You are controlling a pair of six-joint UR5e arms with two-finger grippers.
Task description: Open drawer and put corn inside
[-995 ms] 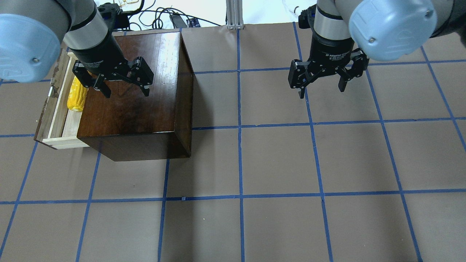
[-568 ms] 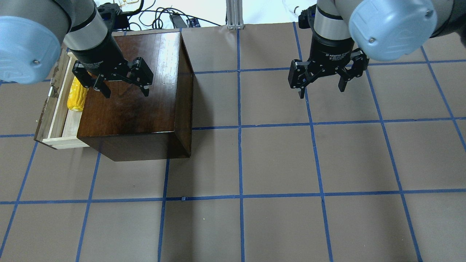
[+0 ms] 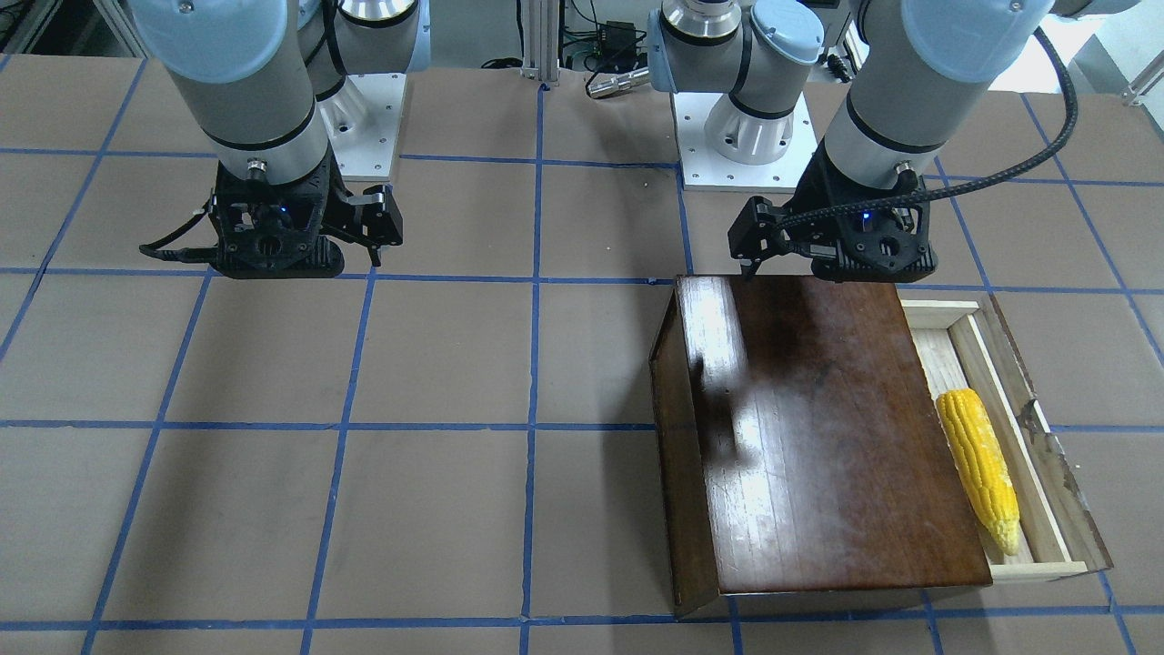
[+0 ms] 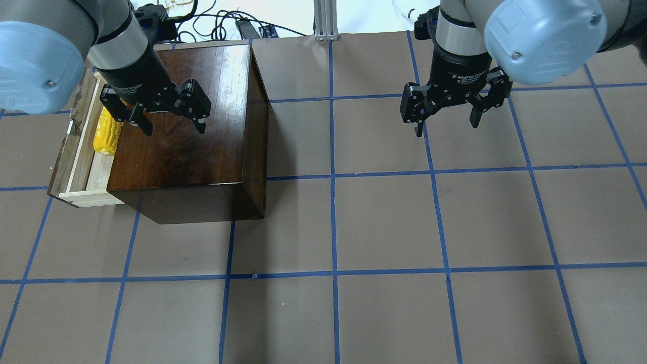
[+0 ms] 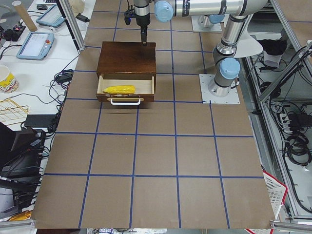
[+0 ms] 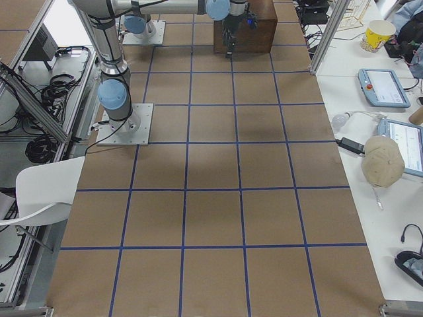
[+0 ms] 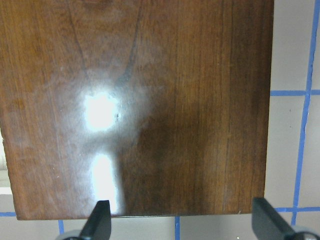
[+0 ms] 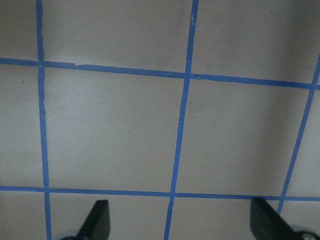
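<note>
Two grippers, both spread wide & empty. Left gripper hangs above the box, pointing down, over the robot-side part of its glossy dark-brown top. Its wrist cam shows the two fingertips far apart at the top's edge w/ glare spots on the wood btwn them, no contact visible. Right gripper is well apart from the box, on the side opposite the drawer, above bare table (brown surface w/ blue tape grid). Its wrist cam has only tape lines btwn the spread fingertips.

Drawer is pulled partway out of the box side that faces away from the right gripper: pale wood tray, worn dark front panel, light-coloured handle on the front. Corn lies inside the drawer, lengthwise along it, flat on the tray floor, just beside the box's top edge as seen from above. Its paler tapered tip points away from the robot. That end sits near the drawer's far end wall, blunt end approx mid-tray. Both grippers are apart from the corn; in the overhead view the left gripper's body covers part of it. Side views too small to add detail on the fingers.
</note>
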